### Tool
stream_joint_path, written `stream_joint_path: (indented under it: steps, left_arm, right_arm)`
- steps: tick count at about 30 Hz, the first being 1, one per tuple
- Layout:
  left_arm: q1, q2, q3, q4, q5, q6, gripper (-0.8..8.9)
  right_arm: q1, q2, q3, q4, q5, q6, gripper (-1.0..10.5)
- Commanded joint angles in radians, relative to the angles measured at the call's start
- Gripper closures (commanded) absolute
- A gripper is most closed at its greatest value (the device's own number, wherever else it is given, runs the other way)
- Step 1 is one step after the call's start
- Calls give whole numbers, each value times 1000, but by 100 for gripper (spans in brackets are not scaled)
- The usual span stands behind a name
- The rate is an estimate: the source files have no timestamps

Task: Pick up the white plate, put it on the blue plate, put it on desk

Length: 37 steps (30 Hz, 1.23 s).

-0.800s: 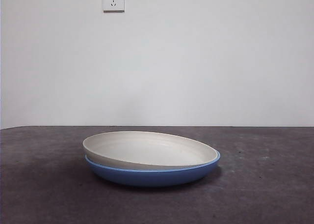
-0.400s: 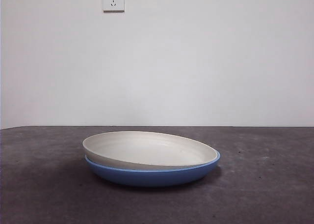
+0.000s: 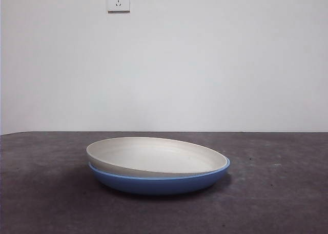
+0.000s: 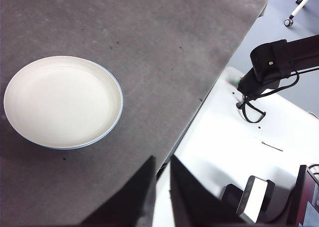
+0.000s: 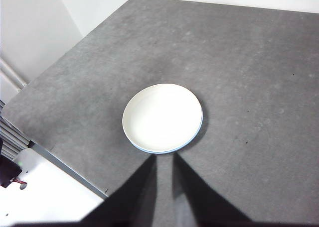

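- A plain white wall with a white socket plate (image 3: 118, 0) stands behind the flat, dark grey, speckled desk (image 3: 277, 203); nothing else lies on the desk near the plates.
- The wide, shallow, cream-white round plate (image 3: 154, 156) sits nested inside the glossy medium-blue round plate (image 3: 159, 183), near the middle of the desk. From the front it looks slightly tilted, its rim riding higher on one side, with only a thin blue edge showing around it from above.
- The left gripper (image 4: 160, 187) hangs high beyond the desk's edge, well apart from the stack. Its jaws stand close together with a narrow slit between them, and they hold nothing.
- The right gripper (image 5: 164, 187) hovers high above the desk, well away from the plates, its jaws likewise nearly closed with a narrow gap and empty.
- By my reading the stacking is done and what remains is setting the white plate on the desk.
- To do that well, a gripper should open wider, come down at the raised side of the rim where there is clearance, and pinch the cream rim alone.
- Lift straight up before moving sideways, so the blue plate is not dragged, then lower flat onto bare desk beside it.
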Motion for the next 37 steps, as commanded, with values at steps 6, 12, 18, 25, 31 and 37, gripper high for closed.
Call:
stream_joint_path:
  steps: [6,12,18,25,31,37]
  left_arm:
    - [-10,5,11,8,2,-5,794]
    - [-11,5,11,9,2,-5,794]
    - [57,2,-5,12,0,-5,794]
    - [268,-120,-241,204,0,-5,794]
    - [455,-321,-634,531,0,-5,794]
    - [598,-520,-981,772,-2,27,794]
  right_arm:
    - [9,5,10,-69,2,7,929]
    - [9,5,10,-69,2,7,929]
    - [9,5,10,-69,1,7,929]
    - [9,5,10,-69,2,7,929]
    - [9,5,10,-69,2,7,929]
    - [9,5,10,-69,2,7,929]
